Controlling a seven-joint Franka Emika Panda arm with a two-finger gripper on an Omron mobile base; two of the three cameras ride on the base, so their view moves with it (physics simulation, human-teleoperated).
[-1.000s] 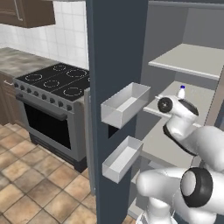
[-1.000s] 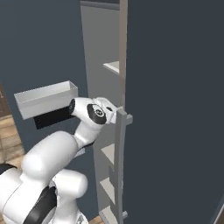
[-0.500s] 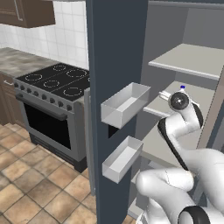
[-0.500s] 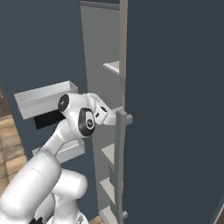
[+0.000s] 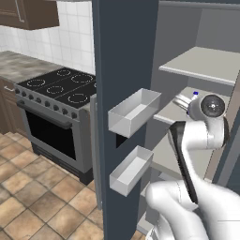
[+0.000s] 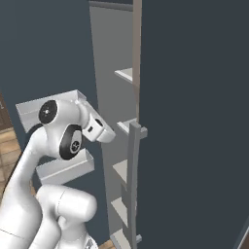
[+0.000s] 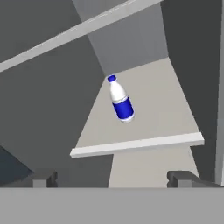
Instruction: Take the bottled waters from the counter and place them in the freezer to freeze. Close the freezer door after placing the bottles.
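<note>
The short white plastic bottle with a dark-blue label point(image 7: 120, 100) stands on a pale grey freezer shelf point(image 7: 148, 142); the gripper point(image 7: 111, 177) hangs spread and empty. The slate-blue freezer door point(image 5: 123, 70) is open, not yet closed.

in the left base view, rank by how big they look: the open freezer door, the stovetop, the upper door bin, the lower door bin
1. freezer door, largest
2. stovetop
3. upper door bin
4. lower door bin
</note>
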